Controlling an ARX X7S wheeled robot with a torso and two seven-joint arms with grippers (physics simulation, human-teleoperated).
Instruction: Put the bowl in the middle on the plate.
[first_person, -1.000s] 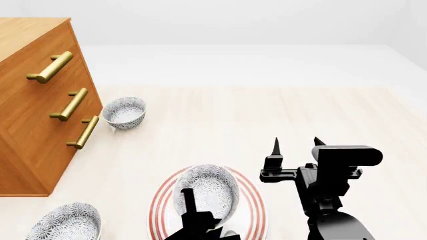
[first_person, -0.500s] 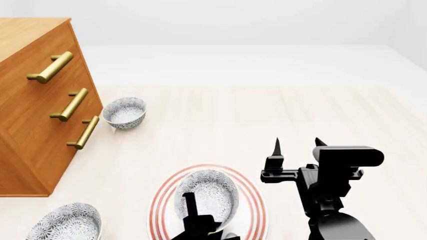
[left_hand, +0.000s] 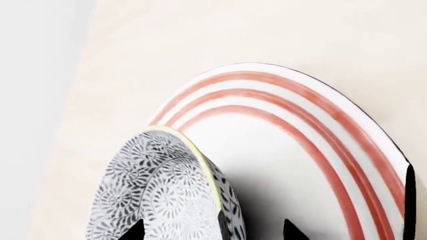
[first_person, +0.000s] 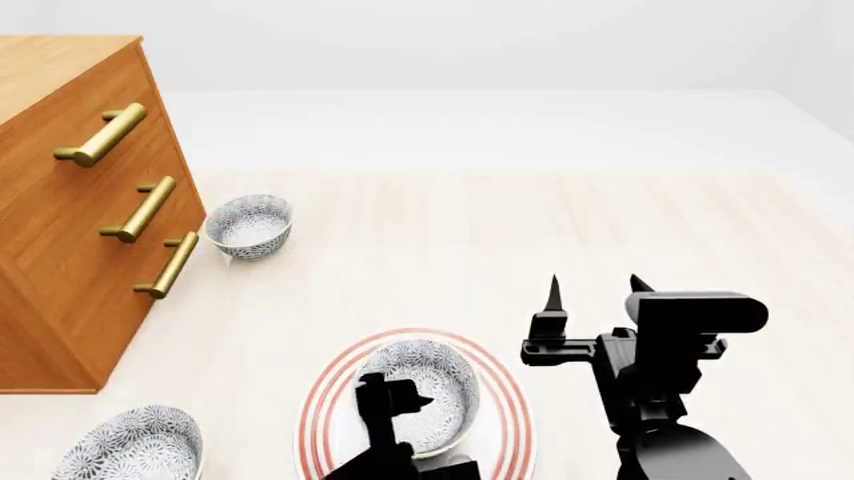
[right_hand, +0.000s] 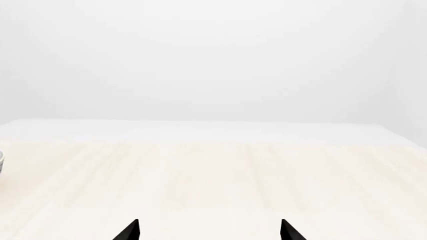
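The bowl (first_person: 424, 392) is white with a fine grey-blue pattern and rests on the red-ringed plate (first_person: 514, 405) near the front of the table. My left gripper (first_person: 395, 402) is open. In the left wrist view its tips stand wide apart, one over the inside of the bowl (left_hand: 160, 190) and one over the plate (left_hand: 320, 130), with the bowl's wall between them. That left gripper (left_hand: 213, 231) does not squeeze the wall. My right gripper (first_person: 595, 290) hangs open and empty to the right of the plate, and in its own view the right gripper (right_hand: 210, 231) sees only bare tabletop.
A wooden dresser (first_person: 67, 200) with brass handles stands at the left. One identical bowl (first_person: 248, 224) sits beside its front, and another (first_person: 134, 445) lies at the front left corner. The pale table (first_person: 534, 230) stretches to the back and right.
The bowl has dropped from a tilted hold to sit lower on the plate, and my left gripper's fingers have spread apart. The right arm has stayed still.
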